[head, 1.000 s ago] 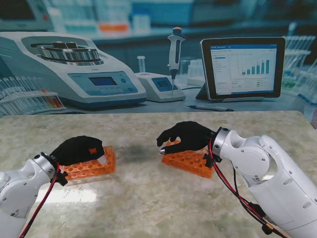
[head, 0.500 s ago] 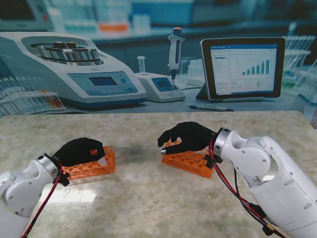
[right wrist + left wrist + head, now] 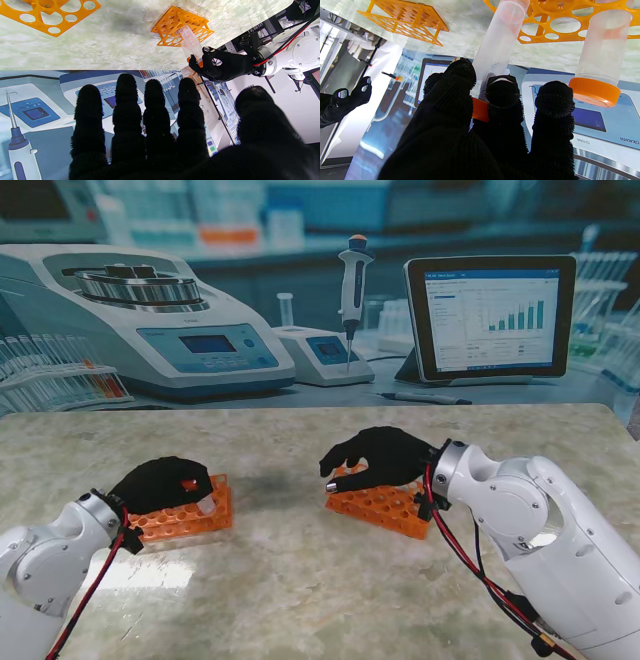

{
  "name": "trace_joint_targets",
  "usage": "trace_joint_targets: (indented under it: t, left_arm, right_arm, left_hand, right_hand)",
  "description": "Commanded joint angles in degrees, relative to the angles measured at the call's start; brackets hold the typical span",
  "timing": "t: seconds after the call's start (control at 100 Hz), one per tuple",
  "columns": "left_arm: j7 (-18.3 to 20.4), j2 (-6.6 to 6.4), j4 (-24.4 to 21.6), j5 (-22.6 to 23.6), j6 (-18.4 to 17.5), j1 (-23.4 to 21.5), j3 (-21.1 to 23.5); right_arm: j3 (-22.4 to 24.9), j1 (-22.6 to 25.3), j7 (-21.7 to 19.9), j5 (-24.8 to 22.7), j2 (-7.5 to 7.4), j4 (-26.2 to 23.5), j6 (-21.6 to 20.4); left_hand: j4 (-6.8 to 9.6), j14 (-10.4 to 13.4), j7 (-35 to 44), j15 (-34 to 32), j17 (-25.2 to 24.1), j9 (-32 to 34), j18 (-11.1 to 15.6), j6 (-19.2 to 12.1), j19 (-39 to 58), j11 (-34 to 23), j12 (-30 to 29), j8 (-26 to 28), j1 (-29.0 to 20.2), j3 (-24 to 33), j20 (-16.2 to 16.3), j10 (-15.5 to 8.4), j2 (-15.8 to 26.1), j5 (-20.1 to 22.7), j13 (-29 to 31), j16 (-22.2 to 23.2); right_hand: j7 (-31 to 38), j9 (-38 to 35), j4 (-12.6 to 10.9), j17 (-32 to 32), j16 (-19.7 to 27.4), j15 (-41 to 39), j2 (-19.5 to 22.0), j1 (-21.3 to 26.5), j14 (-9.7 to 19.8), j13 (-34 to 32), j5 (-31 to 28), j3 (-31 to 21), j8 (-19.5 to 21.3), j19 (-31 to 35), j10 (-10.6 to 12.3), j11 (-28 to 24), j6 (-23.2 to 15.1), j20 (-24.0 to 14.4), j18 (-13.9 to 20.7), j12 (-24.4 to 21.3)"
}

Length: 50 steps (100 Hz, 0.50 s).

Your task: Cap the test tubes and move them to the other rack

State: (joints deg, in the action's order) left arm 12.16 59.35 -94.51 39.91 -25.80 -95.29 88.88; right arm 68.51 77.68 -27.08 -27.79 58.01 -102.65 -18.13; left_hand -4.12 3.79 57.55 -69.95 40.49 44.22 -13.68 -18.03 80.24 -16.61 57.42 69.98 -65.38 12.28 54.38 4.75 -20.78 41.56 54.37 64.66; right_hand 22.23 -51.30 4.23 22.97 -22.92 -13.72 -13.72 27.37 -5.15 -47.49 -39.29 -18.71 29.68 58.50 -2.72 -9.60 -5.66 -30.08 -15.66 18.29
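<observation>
My left hand (image 3: 160, 483) is shut on the orange-capped top of a clear test tube (image 3: 498, 40) held tilted over the left orange rack (image 3: 190, 520). The fingers (image 3: 503, 100) wrap its cap. A second capped tube (image 3: 602, 50) stands in the same rack (image 3: 560, 37), beside the held one. My right hand (image 3: 378, 457) hovers over the right orange rack (image 3: 385, 505), open, with fingers (image 3: 156, 112) spread and nothing in them. That rack (image 3: 47, 15) shows only empty holes. The right wrist view shows the left hand (image 3: 220, 66) gripping the tube (image 3: 191, 42).
Both racks stand on a marbled table (image 3: 300, 580), with a stretch of bare top between them. Beyond the far edge there is a lab backdrop with a centrifuge (image 3: 150, 320), a pipette (image 3: 352, 290) and a tablet (image 3: 490, 315).
The left forearm has shifted slightly to the right. Both hands hold their places over the racks, and the grip on the tube is unchanged.
</observation>
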Motion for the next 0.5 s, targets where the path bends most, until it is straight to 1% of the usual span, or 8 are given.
trace_joint_targets:
  t: [0.0,0.07,0.13,0.21,0.31,0.49]
  left_arm:
    - [0.2,0.09,0.6,0.8,0.3,0.3,-0.3]
    - [0.3,0.09,0.9,0.6,0.5,0.6,-0.6]
    - [0.1,0.10,1.2,0.8,0.5,0.8,-0.7]
    - [-0.1,0.26,1.7,-0.8,1.1,1.1,-1.1]
    - [-0.5,0.21,2.2,0.5,0.9,1.5,-1.2]
    - [-0.7,0.30,3.0,0.0,1.4,2.1,-1.9]
  right_arm:
    - [0.0,0.5,-0.2,-0.1,-0.10,-0.4,-0.1]
    - [0.1,0.5,-0.1,-0.1,-0.10,-0.4,-0.1]
    - [0.2,0.6,-0.1,-0.1,-0.10,-0.4,-0.1]
    - [0.2,0.6,-0.2,-0.1,-0.12,-0.4,-0.2]
    - [0.3,0.7,-0.2,-0.1,-0.13,-0.4,-0.2]
    - [0.3,0.8,-0.3,-0.1,-0.15,-0.4,-0.2]
  left_hand:
    - [2.70,1.9,13.3,-1.5,-0.1,10.3,-1.9,3.9,1.2,-26.0,3.6,3.5,-8.6,20.4,2.8,-5.1,13.0,5.9,-1.3,0.9]
    - [2.71,1.8,13.3,-1.5,-0.2,10.3,-1.9,4.1,1.2,-26.1,3.6,3.5,-8.6,20.5,2.8,-4.9,13.0,6.0,-1.4,0.9]
    - [2.68,1.9,13.3,-1.5,-0.3,10.3,-1.9,3.9,1.2,-26.0,3.6,3.5,-8.6,20.3,2.8,-5.1,13.0,5.8,-1.4,0.9]
    - [2.71,1.6,13.3,-1.5,-0.4,10.3,-2.1,4.1,1.2,-26.1,3.6,3.5,-8.6,20.5,2.8,-4.8,13.0,5.9,-1.5,1.0]
    - [2.66,1.8,13.3,-1.4,-0.3,10.2,-1.8,3.9,1.2,-26.0,3.5,3.4,-8.6,20.4,2.8,-5.1,13.1,5.8,-1.5,1.0]
    - [2.67,1.7,13.3,-1.3,-0.5,10.1,-2.0,4.0,0.9,-25.9,3.5,3.4,-8.6,20.4,2.7,-5.0,13.0,5.8,-1.5,1.0]
  right_hand:
    - [0.3,0.4,-1.3,-0.8,0.6,1.6,2.3,0.0,0.3,1.3,-0.4,1.2,0.4,0.6,0.9,-0.1,-0.1,0.1,-1.8,0.4]
    - [0.3,0.4,-1.3,-0.8,0.6,1.6,2.4,0.0,0.4,1.3,-0.4,1.2,0.4,0.6,0.9,-0.1,-0.1,0.1,-1.8,0.4]
    - [0.3,0.4,-1.3,-0.7,0.6,1.6,2.4,0.0,0.3,1.3,-0.4,1.2,0.4,0.7,0.8,-0.1,-0.1,0.0,-1.8,0.4]
    - [0.3,0.4,-1.3,-0.8,0.6,1.6,2.4,0.0,0.3,1.3,-0.4,1.2,0.4,0.6,0.9,-0.1,-0.1,0.0,-1.9,0.4]
    - [0.3,0.4,-1.3,-0.7,0.6,1.6,2.4,0.0,0.2,1.3,-0.4,1.2,0.4,0.7,0.9,-0.1,-0.2,0.0,-1.8,0.4]
    - [0.3,0.4,-1.3,-0.7,0.7,1.6,2.4,-0.1,0.2,1.4,-0.4,1.3,0.4,0.7,0.8,-0.1,-0.1,0.0,-1.9,0.4]
